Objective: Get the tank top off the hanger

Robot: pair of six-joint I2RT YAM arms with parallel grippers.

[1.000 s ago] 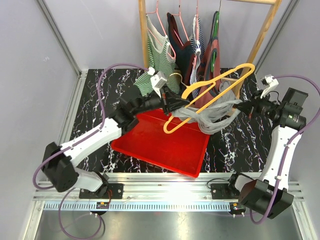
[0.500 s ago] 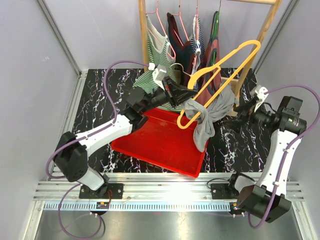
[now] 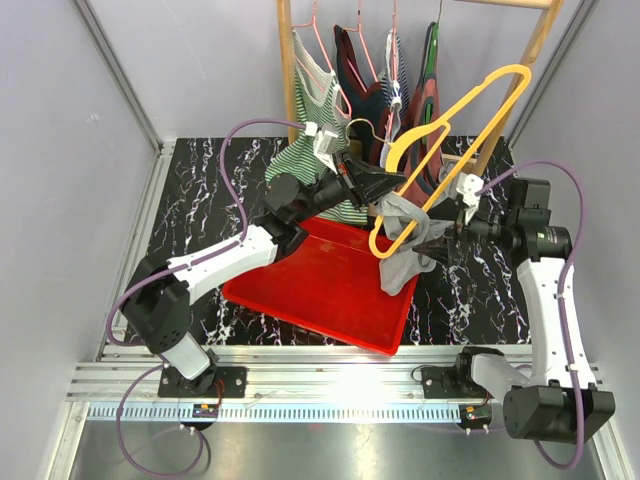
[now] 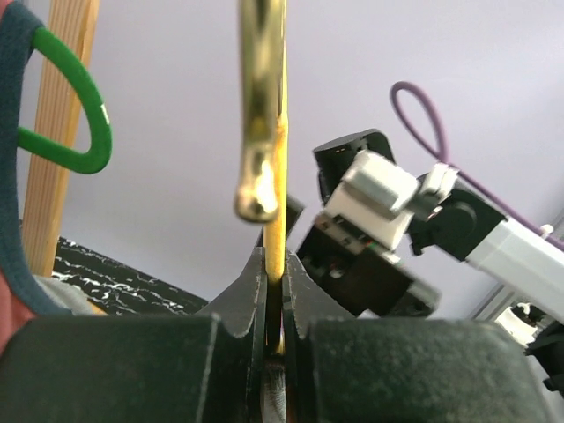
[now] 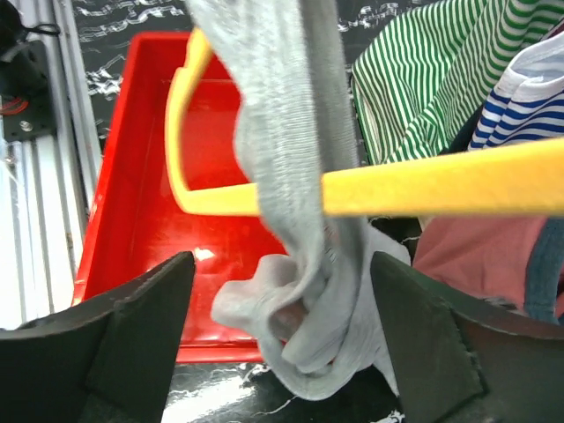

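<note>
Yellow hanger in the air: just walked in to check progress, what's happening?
The left claw is shut on the yellow hanger near its hook, holding it tilted above the red tray. The grey tank top hangs bunched over the hanger's lower end, not yet off. The right claw is open, straddling the fabric.

The hanger (image 5: 441, 189) is yellow. The tank top (image 5: 291, 132) is plain grey. The tray (image 5: 132, 176) is red. The table (image 3: 190, 200) is black with white marble veining. One striped garment (image 5: 423, 79) is green and white. My right fingers (image 5: 132, 344) are black.
</note>
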